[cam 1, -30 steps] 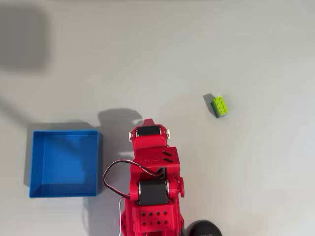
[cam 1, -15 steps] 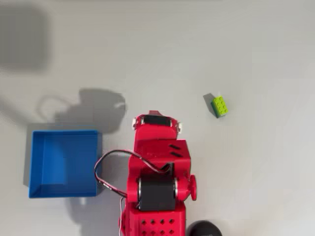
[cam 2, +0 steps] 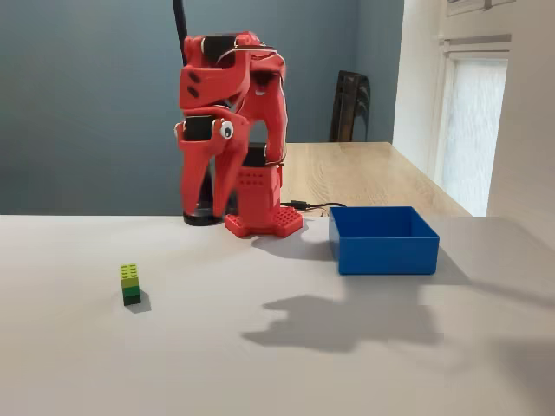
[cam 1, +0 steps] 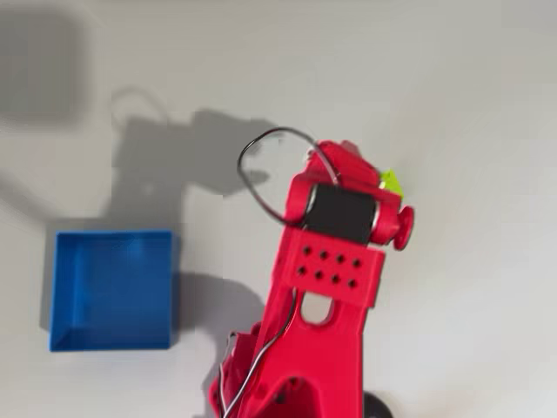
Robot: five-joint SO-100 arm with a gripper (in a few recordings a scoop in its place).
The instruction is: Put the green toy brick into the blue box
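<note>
Reaching stage: the red arm (cam 2: 227,130) is raised, its hand (cam 2: 201,186) blurred so open or closed is unclear, needing descent onto the green toy brick (cam 2: 130,283), on the surface at nine o'clock from the blue box (cam 2: 383,240).

Soft, even daylight is filling both views, coming from the window (cam 2: 499,130) at the fixed view's right. The red arm (cam 1: 326,261) is blurring slightly overhead, throwing diffuse shadows toward the upper left.

Red arm (cam 2: 232,130) stands raised over its base, upper links folded at the top. The gripper (cam 2: 201,201) hangs below the wrist pointing straight down, blurred; whether its jaws are parted cannot be determined.
</note>
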